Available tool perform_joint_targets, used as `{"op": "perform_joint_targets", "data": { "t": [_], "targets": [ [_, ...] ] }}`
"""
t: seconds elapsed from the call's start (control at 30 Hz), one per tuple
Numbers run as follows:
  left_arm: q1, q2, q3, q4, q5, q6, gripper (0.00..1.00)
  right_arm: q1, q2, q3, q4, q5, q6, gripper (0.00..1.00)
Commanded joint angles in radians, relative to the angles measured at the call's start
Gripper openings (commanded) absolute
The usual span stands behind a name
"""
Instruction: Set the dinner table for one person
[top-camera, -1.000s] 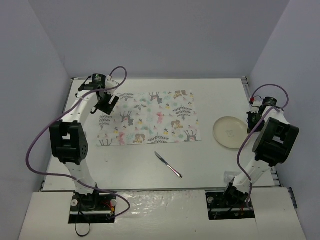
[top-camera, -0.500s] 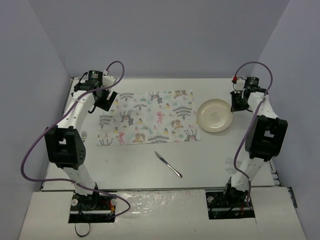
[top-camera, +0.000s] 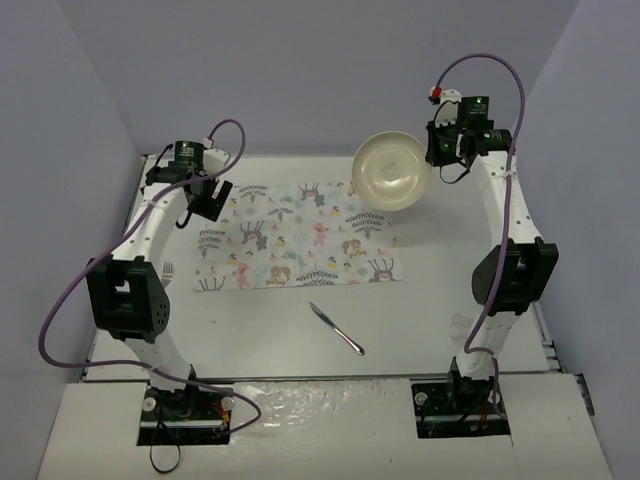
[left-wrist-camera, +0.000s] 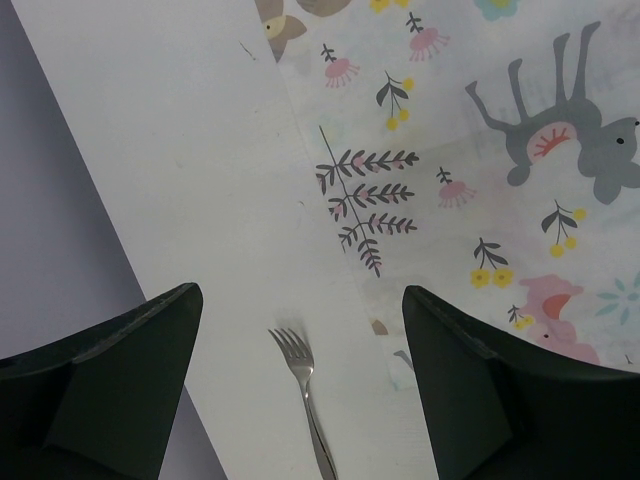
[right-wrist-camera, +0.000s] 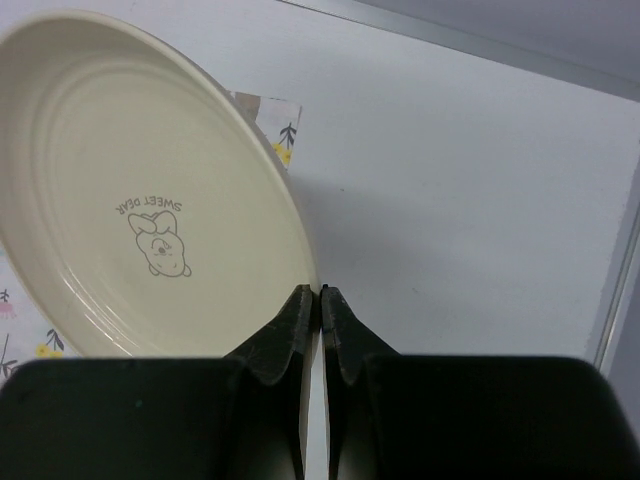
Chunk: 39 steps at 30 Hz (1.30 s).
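Hovering with its fingers wide apart, the left hand (left-wrist-camera: 300, 290) hangs over the 10 o'clock corner of the animal-print mat (top-camera: 300, 240). A fork (left-wrist-camera: 302, 375) lies on the off-white surface (top-camera: 450, 290), just off the mat's 9 o'clock edge. A knife (top-camera: 337, 330) rests at the mat's 6 o'clock. At 1 o'clock the right hand (right-wrist-camera: 320, 298) is clamped on the rim of a cream plate (right-wrist-camera: 150, 200), which is tilted and held clear of the surface spreading beneath both arms.

Off-white rectangular dinner table (top-camera: 250, 322), metal-edged
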Motion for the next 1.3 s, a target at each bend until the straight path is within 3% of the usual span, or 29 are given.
{"op": "perform_joint_targets", "data": {
  "t": [0.0, 0.2, 0.6, 1.27],
  "targets": [
    [0.014, -0.064, 0.013, 0.029, -0.017, -0.023, 0.79, 0.088, 0.095, 0.065, -0.012, -0.052, 0.034, 0.0],
    [0.015, -0.077, -0.018, 0.028, -0.029, -0.023, 0.79, 0.228, 0.23, 0.143, -0.022, -0.06, 0.034, 0.0],
    [0.017, -0.071, -0.097, 0.058, -0.021, -0.044, 0.79, 0.378, 0.389, 0.267, -0.035, -0.061, 0.042, 0.0],
    [0.018, 0.0, -0.077, 0.061, 0.002, -0.047, 0.79, 0.418, 0.61, 0.439, -0.061, -0.095, 0.003, 0.0]
  ]
}}
